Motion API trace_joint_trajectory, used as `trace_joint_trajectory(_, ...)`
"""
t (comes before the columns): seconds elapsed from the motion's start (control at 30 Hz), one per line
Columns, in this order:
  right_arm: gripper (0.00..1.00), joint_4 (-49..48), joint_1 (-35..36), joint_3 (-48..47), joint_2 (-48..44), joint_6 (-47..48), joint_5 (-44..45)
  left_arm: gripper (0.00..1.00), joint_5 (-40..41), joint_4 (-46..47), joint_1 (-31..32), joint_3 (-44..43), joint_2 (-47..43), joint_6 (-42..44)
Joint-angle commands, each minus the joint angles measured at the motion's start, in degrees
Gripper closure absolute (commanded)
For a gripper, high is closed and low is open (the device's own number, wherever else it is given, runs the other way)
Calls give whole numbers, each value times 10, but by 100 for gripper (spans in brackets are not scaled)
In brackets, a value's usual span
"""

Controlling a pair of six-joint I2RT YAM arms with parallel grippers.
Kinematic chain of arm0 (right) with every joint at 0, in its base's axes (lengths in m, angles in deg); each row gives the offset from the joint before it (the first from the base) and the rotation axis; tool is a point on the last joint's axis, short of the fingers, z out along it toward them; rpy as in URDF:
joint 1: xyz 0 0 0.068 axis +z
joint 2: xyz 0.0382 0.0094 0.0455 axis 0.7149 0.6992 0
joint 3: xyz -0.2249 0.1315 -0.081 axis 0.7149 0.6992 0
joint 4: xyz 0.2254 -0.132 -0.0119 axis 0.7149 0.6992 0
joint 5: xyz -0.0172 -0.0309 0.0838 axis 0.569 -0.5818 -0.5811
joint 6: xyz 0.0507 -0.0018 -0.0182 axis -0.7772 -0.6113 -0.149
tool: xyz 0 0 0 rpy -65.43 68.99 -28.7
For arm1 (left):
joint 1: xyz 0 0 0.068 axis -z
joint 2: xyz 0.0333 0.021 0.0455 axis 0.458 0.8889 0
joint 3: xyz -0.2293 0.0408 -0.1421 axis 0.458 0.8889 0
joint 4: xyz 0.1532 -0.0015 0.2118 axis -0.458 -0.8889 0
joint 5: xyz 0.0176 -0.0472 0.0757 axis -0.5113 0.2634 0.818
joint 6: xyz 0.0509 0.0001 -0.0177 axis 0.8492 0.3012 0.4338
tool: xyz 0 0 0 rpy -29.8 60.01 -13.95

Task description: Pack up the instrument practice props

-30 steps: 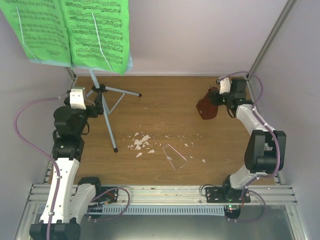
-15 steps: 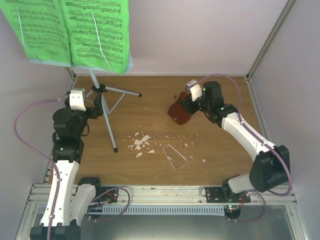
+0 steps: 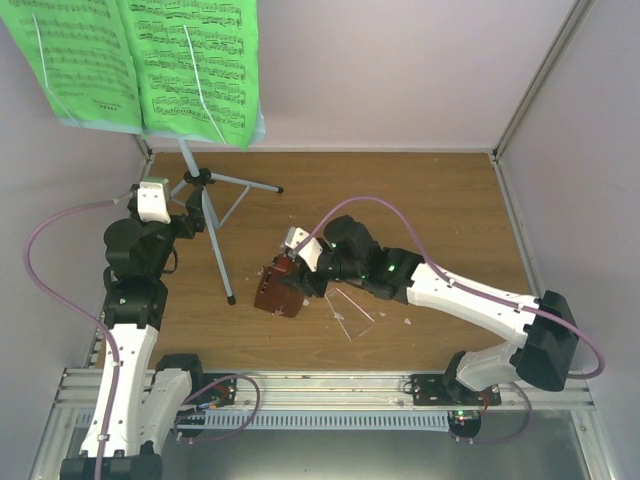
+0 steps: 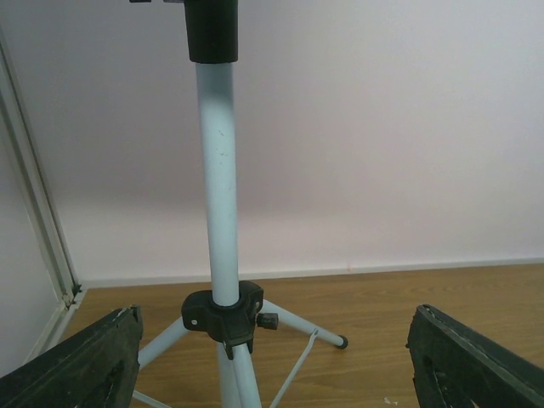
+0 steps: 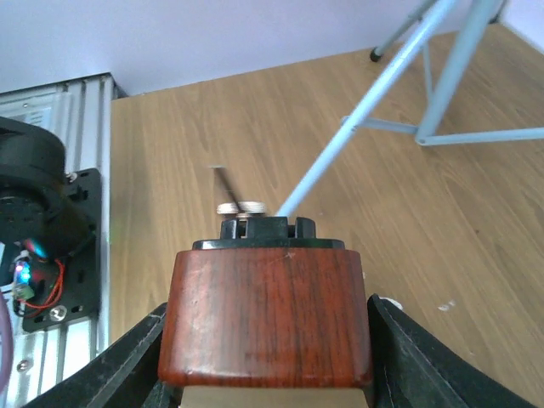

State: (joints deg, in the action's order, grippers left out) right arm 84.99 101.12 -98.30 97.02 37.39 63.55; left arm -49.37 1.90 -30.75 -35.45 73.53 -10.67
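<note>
Wood-grain counter [image 3: 440, 200], pale lilac walls. The right claw [image 3: 292, 274] is clamped on the small reddish-brown pyramid metronome [image 3: 274, 292] at mid-counter, just beside the stand's near leg. The pale blue metal music stand [image 4: 216, 187] rises upright, dead ahead of the left claw [image 3: 190, 222], whose jaws stand wide apart; the left arm is much nearer it. Bright green sheet music [image 3: 190, 60] rests up top.

White shells, black joint housings on left arm [image 3: 125, 350] and right arm [image 3: 470, 300]. Purple cable [image 3: 45, 235] alongside each. Green indicator lights [image 3: 388, 270] on right arm. Matte black fingers [image 4: 76, 365] on left gripper [image 4: 276, 313].
</note>
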Motion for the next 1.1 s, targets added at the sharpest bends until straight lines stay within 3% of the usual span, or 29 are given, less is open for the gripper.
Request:
trace_joint_trajectory(0.0, 63, -70, 17, -4, -11, 3, 37, 15, -1, 32, -2, 7, -3, 1)
trace_joint_trajectory(0.17, 63, -69, 16, 8, 10, 8, 66, 15, -3, 30, -2, 6, -2, -2)
trace_joint_trajectory(0.43, 62, -99, 16, 32, 23, 12, 42, 15, -5, 29, -1, 6, 0, -5)
trace_joint_trajectory(0.67, 53, -83, 16, 42, 33, 37, 11, 15, -8, 28, 1, 6, 2, -6)
trace_joint_trajectory(0.73, 47, -74, 16, 44, 35, 43, 11, 15, -8, 29, 1, 6, 4, -5)
trace_joint_trajectory(0.93, 6, -85, 17, 74, 3, 36, 10, 13, -4, 26, 2, 5, 7, -6)
trace_joint_trajectory(1.07, 1, -96, 21, 112, -31, 18, 34, 12, 1, 24, 4, 5, 8, -6)
